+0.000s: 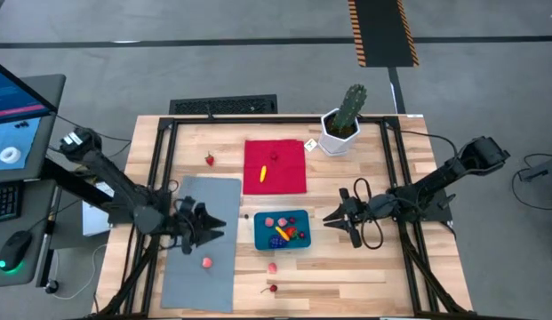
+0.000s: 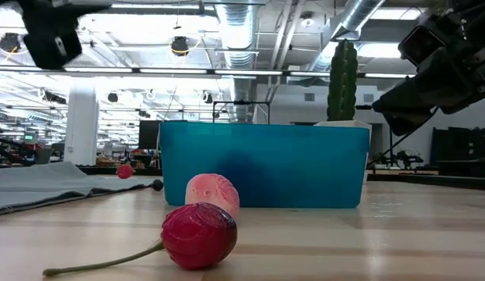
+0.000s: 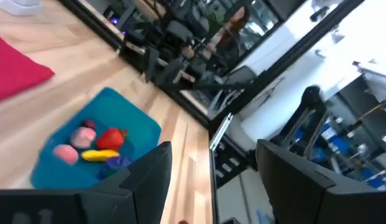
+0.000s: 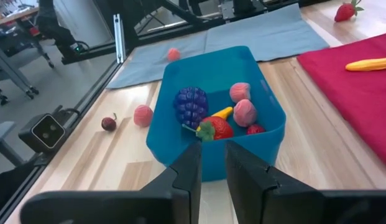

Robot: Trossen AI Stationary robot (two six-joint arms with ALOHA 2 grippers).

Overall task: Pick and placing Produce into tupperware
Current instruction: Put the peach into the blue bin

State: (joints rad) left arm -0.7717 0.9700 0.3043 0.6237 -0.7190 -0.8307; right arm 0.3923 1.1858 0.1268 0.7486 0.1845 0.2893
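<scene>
We see a pale wooden table (image 1: 364, 267) framed by dark rails, standing on a grey floor. A grey mat (image 1: 200, 240) lies on its left part, a red cloth (image 1: 276, 166) sits toward the back middle, and a green cactus in a white pot (image 1: 343, 124) stands at the back right. To the left of the table there is a desk with a monitor (image 1: 18, 111) and a mouse (image 1: 16, 249). The low view looks into a large hall with ceiling ducts and lamps.

The teal container (image 1: 282, 230) rests on the wood in front of the red cloth, just right of the mat. Inside it we see a blue-purple cluster (image 4: 191, 106), a strawberry (image 4: 216, 129), a yellow piece (image 4: 222, 114) and pink pieces (image 4: 244, 112). More produce lies loose: a yellow banana (image 1: 263, 173) on the cloth, a strawberry (image 1: 210, 160) on the wood left of the cloth, a pink piece (image 1: 206, 263) on the mat, and a pink piece (image 1: 272, 268) and a cherry (image 1: 273, 288) on the wood in front of the container.

The left gripper (image 1: 213, 226) hangs over the mat, pointing toward the container, its fingers spread apart with nothing between them. The right gripper (image 1: 333, 220) hovers just right of the container and points at it; its fingers (image 4: 186, 171) stand close together with a narrow gap, and we see nothing gripped.
</scene>
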